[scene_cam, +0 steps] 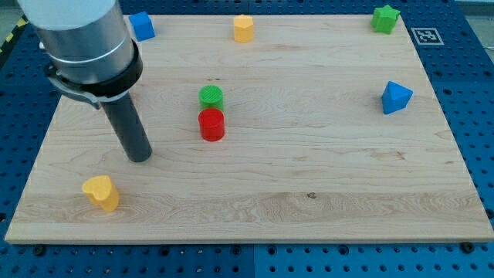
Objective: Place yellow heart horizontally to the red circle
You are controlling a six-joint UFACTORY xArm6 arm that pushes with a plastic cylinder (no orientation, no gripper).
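Observation:
The yellow heart (102, 192) lies near the board's bottom left corner. The red circle (211, 124) stands left of the board's middle, with a green circle (211, 96) touching it just above. My tip (140, 157) rests on the board above and to the right of the yellow heart, with a gap between them, and to the left of and a little below the red circle.
A blue block (141, 25) sits at the top left, a yellow hexagon (244, 28) at the top middle, a green star (384, 18) at the top right, and a blue block (395, 97) at the right. The wooden board (309, 177) ends on all sides at a blue pegboard.

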